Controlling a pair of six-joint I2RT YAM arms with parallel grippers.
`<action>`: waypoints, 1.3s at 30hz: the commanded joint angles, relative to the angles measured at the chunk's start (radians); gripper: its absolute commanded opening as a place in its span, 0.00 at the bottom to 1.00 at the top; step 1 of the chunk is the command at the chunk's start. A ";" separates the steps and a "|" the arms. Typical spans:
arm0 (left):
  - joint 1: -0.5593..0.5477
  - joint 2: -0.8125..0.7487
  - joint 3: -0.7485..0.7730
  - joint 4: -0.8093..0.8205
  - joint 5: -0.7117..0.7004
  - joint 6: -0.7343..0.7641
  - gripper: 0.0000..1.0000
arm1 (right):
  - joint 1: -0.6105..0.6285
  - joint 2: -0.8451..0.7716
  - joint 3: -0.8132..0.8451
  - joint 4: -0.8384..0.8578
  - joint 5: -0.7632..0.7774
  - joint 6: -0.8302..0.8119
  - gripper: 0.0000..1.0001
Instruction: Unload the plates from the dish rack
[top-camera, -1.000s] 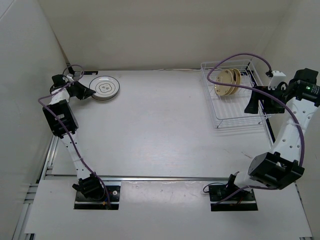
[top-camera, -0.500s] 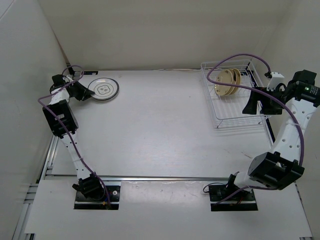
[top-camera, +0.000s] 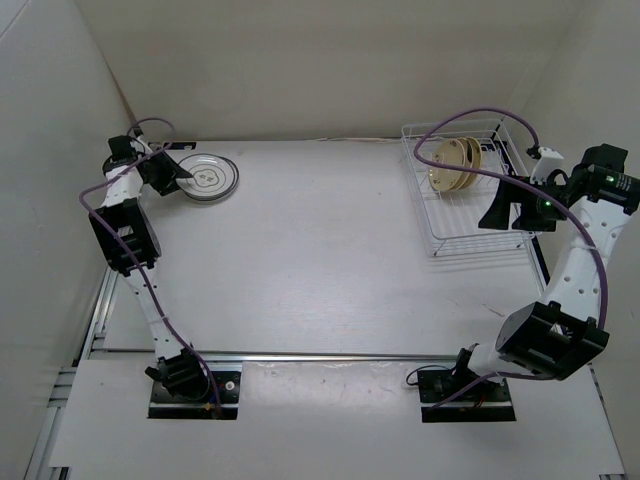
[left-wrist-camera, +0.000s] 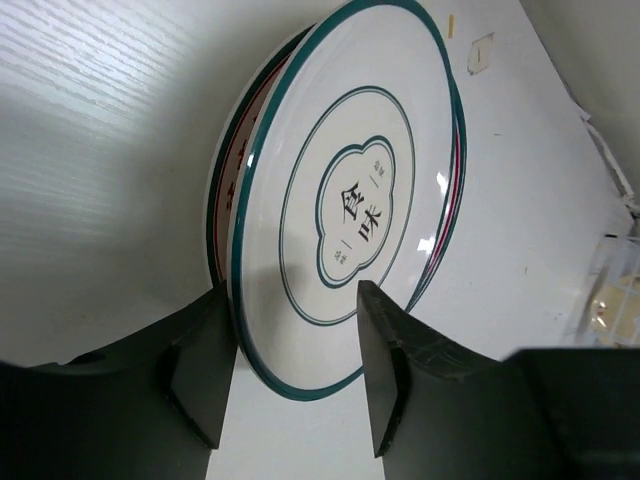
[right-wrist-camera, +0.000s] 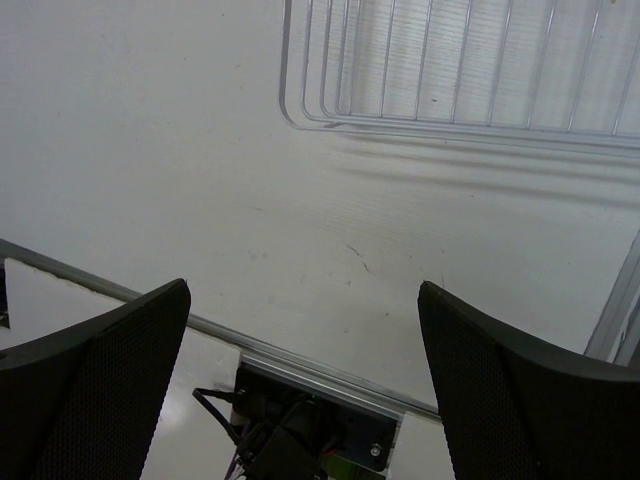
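Observation:
A white plate with thin dark rings (top-camera: 208, 177) (left-wrist-camera: 365, 195) lies at the far left of the table on top of a second plate, of which only the reddish rim (left-wrist-camera: 232, 170) shows. My left gripper (top-camera: 183, 172) (left-wrist-camera: 295, 300) is open, its two fingers straddling the ringed plate's near edge with a gap on each side. Three tan-yellow plates (top-camera: 452, 164) stand upright in the white wire dish rack (top-camera: 470, 225) (right-wrist-camera: 460, 70) at the far right. My right gripper (top-camera: 497, 215) (right-wrist-camera: 303, 290) hangs wide open over the rack's near end, holding nothing.
White walls close in the table on the left, back and right. A purple cable (top-camera: 470, 112) arcs over the rack. A metal rail (top-camera: 320, 356) runs along the near edge by the arm bases; the right base (right-wrist-camera: 300, 440) shows under the right gripper.
My left gripper has opened and let go of the ringed plate, which now lies flat on the lower plate. The right gripper has shifted slightly left at the rack.

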 joint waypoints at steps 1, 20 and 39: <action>-0.007 -0.129 0.045 -0.008 -0.058 0.047 0.62 | -0.005 -0.024 -0.022 0.017 -0.051 0.005 0.97; -0.075 -0.177 0.004 -0.083 -0.283 0.176 0.82 | -0.005 0.016 -0.039 0.065 -0.135 0.023 0.97; -0.103 -0.315 -0.084 -0.112 -0.423 0.196 0.83 | 0.020 0.186 0.179 0.214 -0.122 0.190 1.00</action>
